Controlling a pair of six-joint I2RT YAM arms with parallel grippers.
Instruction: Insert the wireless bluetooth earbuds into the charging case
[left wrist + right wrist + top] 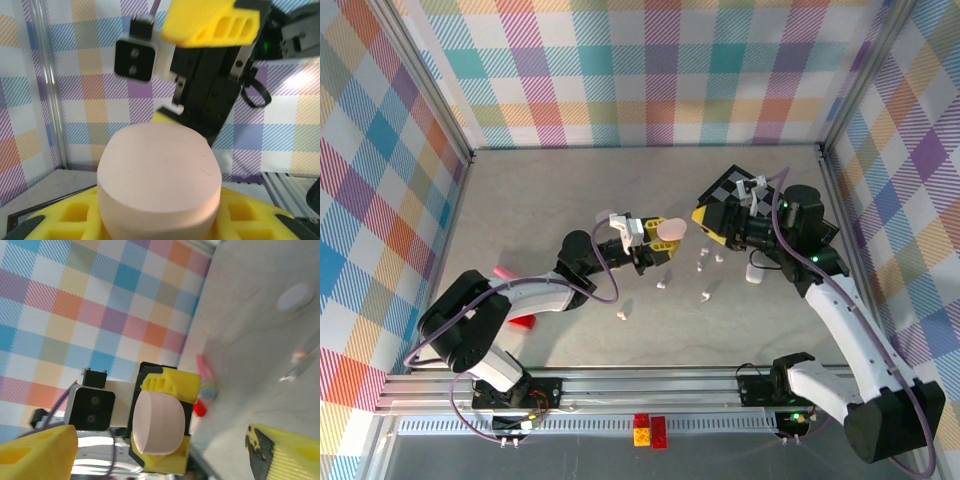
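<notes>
Earbuds (703,296): tiny glossy pieces, white to pale pink, lying loose on the grey tabletop (540,200). They were scattered singly over a small patch just in front of the two tools, the nearest ones close under the right tool and the farthest down beside the left forearm. None was in a tool or in the case. From the top view they were too small to tell stem direction or long axis, so neither was noted. Charging case (670,230): pale pink, smooth, rounded oval, far larger than any earbud, and held up off the tabletop. The left tool (662,243) was closed on it, with the yellow fingers (60,220) pressing its two sides. In the right wrist view the oval broad face (157,422) was turned toward the right tool. The right tool (710,228) sat directly opposite, near the case but apart from it. Its yellow fingers (287,452) were spread wide with nothing between them. A pink pen-like item (505,272) and a red piece (523,320) lay by the left arm.
</notes>
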